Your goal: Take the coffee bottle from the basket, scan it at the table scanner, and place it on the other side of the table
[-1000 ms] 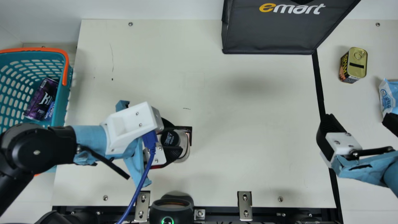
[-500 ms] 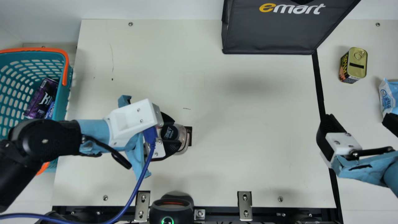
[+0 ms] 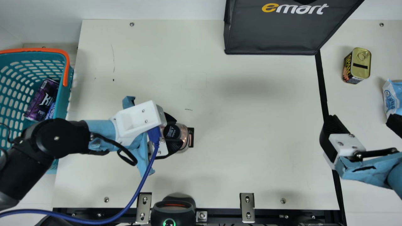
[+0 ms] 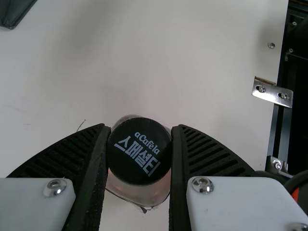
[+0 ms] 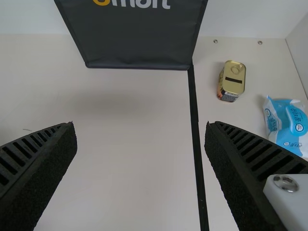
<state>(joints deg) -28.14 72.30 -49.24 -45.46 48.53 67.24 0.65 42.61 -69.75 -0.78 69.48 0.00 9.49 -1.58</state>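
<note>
In the main view my left gripper (image 3: 175, 132) is shut on the coffee bottle (image 3: 184, 138), left of the table's middle. The dark cap faces the camera, with one finger on each side. The left wrist view has the left gripper (image 4: 139, 137) pressing the cap of the bottle (image 4: 137, 191) from both sides. The black scanner (image 3: 173, 212), its ring lit green, stands at the near edge. At the far left is the teal basket (image 3: 63, 102). My right gripper (image 3: 361, 121) is open over the right side; in its wrist view the right gripper (image 5: 140, 126) has nothing between its fingers.
A purple can (image 3: 42, 100) lies in the basket. A dark bag (image 3: 273, 34) stands at the back; a tin (image 3: 358, 65) and a blue-white packet (image 3: 392, 99) are beyond the black strip on the right. A black-edged patch (image 3: 192, 132) is beside the bottle.
My left gripper, holding the bottle, has moved a little away from the table's near edge and slightly right. The left arm's elbow has also shifted right. The right arm has stayed still.
</note>
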